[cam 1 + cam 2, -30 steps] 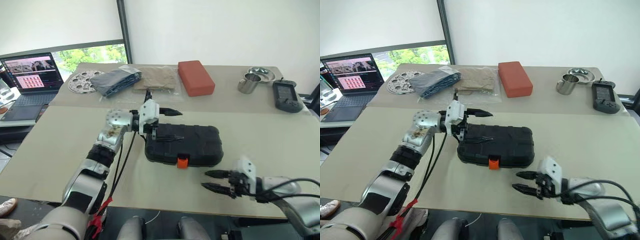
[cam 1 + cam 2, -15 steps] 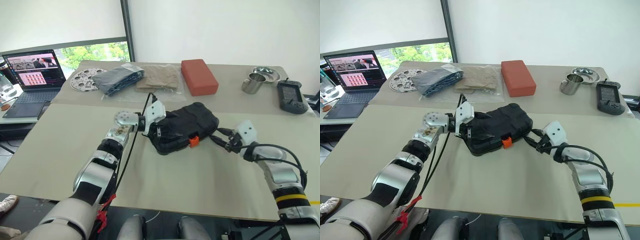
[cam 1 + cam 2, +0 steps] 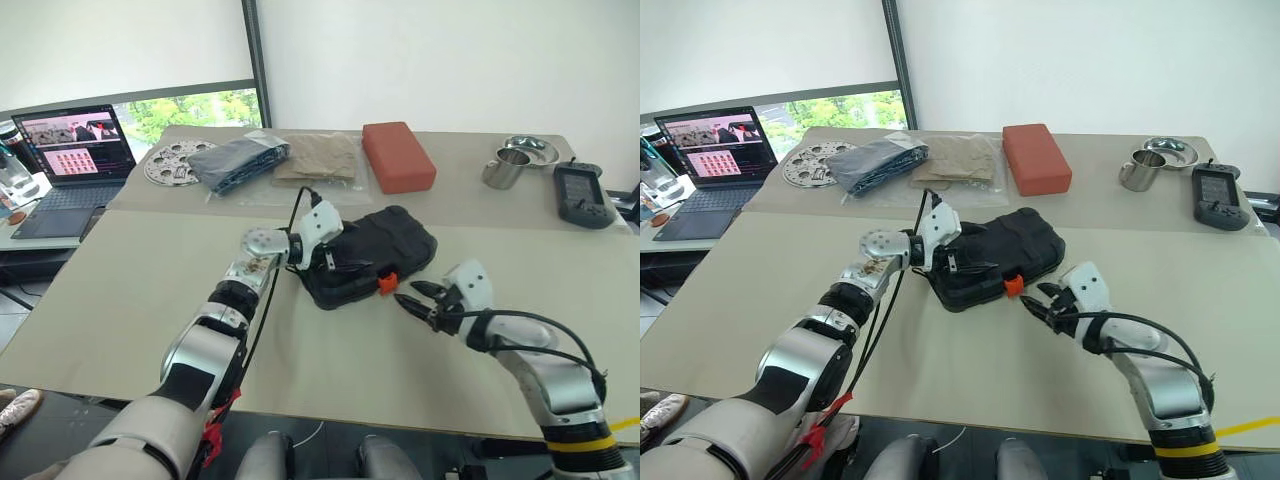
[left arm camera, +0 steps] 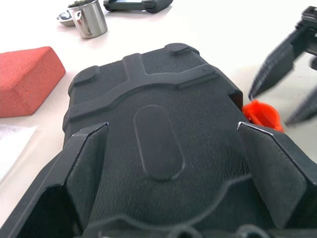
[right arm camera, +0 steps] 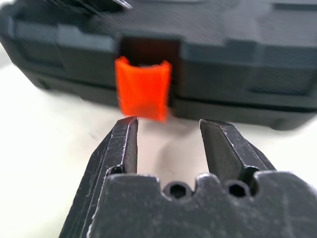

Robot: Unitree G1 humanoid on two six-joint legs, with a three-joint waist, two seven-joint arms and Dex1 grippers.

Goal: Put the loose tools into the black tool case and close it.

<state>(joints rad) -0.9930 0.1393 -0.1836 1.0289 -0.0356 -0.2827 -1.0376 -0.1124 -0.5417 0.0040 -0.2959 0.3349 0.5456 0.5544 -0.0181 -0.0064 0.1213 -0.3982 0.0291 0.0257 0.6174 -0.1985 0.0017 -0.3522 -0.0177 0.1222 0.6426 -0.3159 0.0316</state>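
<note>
red block | steel cup | laptop | handheld device

No legible text, labels or numbers anywhere, even on the laptop screen.

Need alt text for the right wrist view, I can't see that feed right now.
The right gripper, its jaws open, points at the orange latch on the front of the closed black tool case, with the latch just beyond the fingertips and not touched. Pale tabletop lies below the case.
</note>
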